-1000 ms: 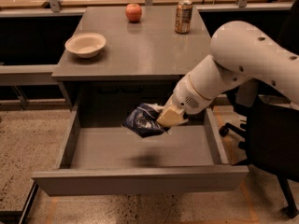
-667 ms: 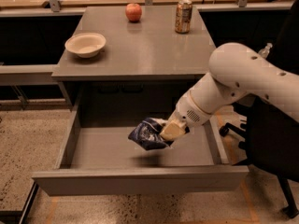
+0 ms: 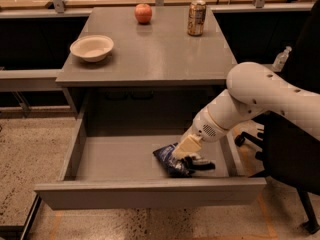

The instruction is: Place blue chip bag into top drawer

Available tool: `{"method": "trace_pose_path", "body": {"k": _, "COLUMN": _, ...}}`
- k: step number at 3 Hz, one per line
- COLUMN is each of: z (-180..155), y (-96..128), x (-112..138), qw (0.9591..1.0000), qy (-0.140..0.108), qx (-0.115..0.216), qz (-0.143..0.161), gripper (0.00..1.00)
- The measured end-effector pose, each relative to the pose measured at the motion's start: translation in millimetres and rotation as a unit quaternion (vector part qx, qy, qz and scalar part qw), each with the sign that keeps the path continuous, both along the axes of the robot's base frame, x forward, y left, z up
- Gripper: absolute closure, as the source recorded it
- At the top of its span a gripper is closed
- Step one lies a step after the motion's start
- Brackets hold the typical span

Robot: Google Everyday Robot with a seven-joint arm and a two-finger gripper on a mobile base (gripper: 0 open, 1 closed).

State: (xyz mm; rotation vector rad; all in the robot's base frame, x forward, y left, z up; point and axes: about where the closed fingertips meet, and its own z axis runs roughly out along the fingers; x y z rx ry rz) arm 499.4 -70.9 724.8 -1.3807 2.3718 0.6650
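Now the tool sits low inside the open top drawer, near its right front corner, and the blue chip bag lies under and just left of it, apparently on the drawer floor; a second ago the bag hung clear of the floor with its shadow below it, so the white arm has come down and forward in that short time. The bag is touching the tool; the tool has spread and is letting it go. The likely reading is that the lowering is done and the release is in hand; the task looks nearly finished, since the bag is already within the drawer walls. What remains, by that judgement, is letting go cleanly and lifting out without dragging the crinkly bag up or catching the front panel. On the desk above, the bowl, the apple and the drink can stand as they did before, well apart from the work.
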Motion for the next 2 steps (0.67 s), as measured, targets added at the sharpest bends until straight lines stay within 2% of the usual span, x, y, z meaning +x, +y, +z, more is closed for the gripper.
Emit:
{"method": "trace_pose_path", "body": {"k": 1, "z": -0.3, "y": 1.2, "x": -1.0, "qw": 1.0, "qy": 0.001, "qx": 0.0, "qz": 0.002, "gripper": 0.0}}
{"method": "trace_pose_path", "body": {"k": 2, "z": -0.3, "y": 1.3, "x": -1.0, "qw": 1.0, "qy": 0.001, "qx": 0.0, "qz": 0.002, "gripper": 0.0}}
